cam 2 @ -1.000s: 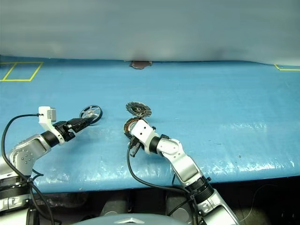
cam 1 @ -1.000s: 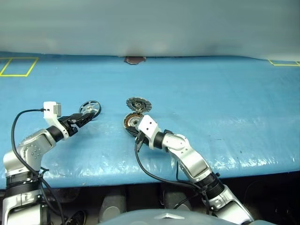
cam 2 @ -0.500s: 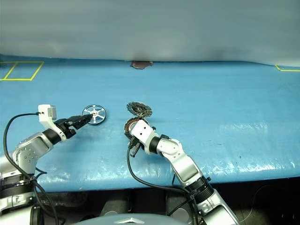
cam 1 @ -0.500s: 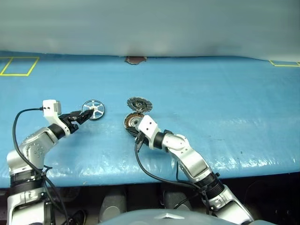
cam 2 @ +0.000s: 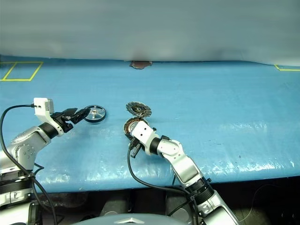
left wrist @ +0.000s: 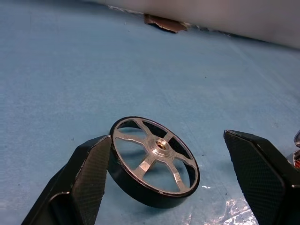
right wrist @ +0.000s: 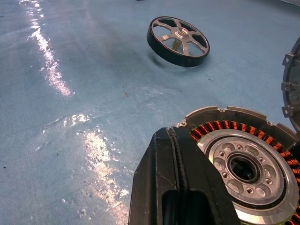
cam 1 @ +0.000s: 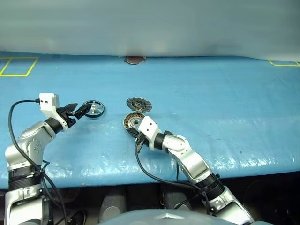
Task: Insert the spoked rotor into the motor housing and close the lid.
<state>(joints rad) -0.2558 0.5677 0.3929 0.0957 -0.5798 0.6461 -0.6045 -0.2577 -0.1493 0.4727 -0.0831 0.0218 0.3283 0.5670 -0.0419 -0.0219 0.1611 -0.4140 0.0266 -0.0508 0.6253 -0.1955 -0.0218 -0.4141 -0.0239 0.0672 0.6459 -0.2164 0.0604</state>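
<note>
Gaping left claw (left wrist: pixel 161 185) beside silvery spoked rotor (left wrist: pixel 154 161); right claw (right wrist: pixel 185 187) shut, empty.

You have open table (cam 1: pixel 225 93) toward far edge and right corner. Between spoked rotor (cam 1: pixel 94 108) and motor housing (cam 1: pixel 132 121), bare gap, passable. Right gripper (right wrist: pixel 180 154) blocks housing's near side; lid (cam 1: pixel 138 103) blocks far side. Left gripper (cam 1: pixel 78 111) flanks rotor.

Spoked rotor (right wrist: pixel 178 34) lies apart from motor housing (right wrist: pixel 246 164) (copper windings showing).
</note>
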